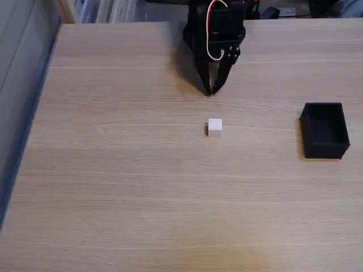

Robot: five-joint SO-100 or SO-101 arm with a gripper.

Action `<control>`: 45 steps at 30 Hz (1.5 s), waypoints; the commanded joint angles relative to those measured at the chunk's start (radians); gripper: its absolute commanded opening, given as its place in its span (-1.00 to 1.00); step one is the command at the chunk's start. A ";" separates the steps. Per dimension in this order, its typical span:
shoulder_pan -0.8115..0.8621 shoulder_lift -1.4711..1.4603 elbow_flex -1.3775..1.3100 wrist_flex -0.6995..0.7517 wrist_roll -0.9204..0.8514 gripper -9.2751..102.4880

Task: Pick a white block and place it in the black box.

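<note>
Gripper point(209, 92) at top centre, fingertips pinched together, holding nothing. Just below it, mid-frame, sits the white block point(214, 127), alone on the wooden table point(113, 187). Looks light, rigid, matte — squeeze two opposite flat faces. Black box point(324, 130) waits far right.

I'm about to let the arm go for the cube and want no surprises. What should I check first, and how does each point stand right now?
1. The white block sits free on the table, nothing touching it: ok.
2. End effector holds nothing: ok.
3. End effector fingers wide enough to straddle the block: not ok, the tips look closed together.
4. Path from the end effector to the block, which lies just below it in the fixed view: ok.
5. The black box is open-topped and looks empty: ok.
6. Height of the fingertips above the table: cannot tell from this view.
</note>
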 commanded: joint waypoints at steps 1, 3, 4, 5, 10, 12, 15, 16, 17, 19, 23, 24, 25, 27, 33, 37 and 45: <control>0.003 0.006 0.015 0.003 0.003 -0.83; 0.003 0.006 0.015 0.003 0.003 -0.83; 0.002 0.006 0.015 0.003 0.003 -0.83; 0.002 0.006 0.015 0.003 0.003 -0.83; 0.002 0.006 0.015 0.003 0.005 -0.83; 0.002 0.006 0.015 0.003 0.003 -0.83; 0.002 0.006 0.015 0.003 0.003 -0.83; 0.002 0.006 0.015 0.003 0.003 -0.83; 0.002 0.006 0.015 0.003 0.003 -0.83; 0.000 0.006 0.015 0.003 0.002 -0.83; 0.000 0.006 0.014 0.003 0.000 -0.83; 0.000 0.006 0.014 0.003 -0.002 -0.83; 0.003 0.006 0.012 0.003 -0.002 -0.83; 0.008 0.006 0.012 0.003 -0.003 -0.83; 0.006 -0.012 0.008 -0.006 -0.018 -0.83; 0.018 -0.043 -0.005 -0.018 -0.043 -0.83; 0.021 -0.207 -0.150 0.017 -0.035 -0.83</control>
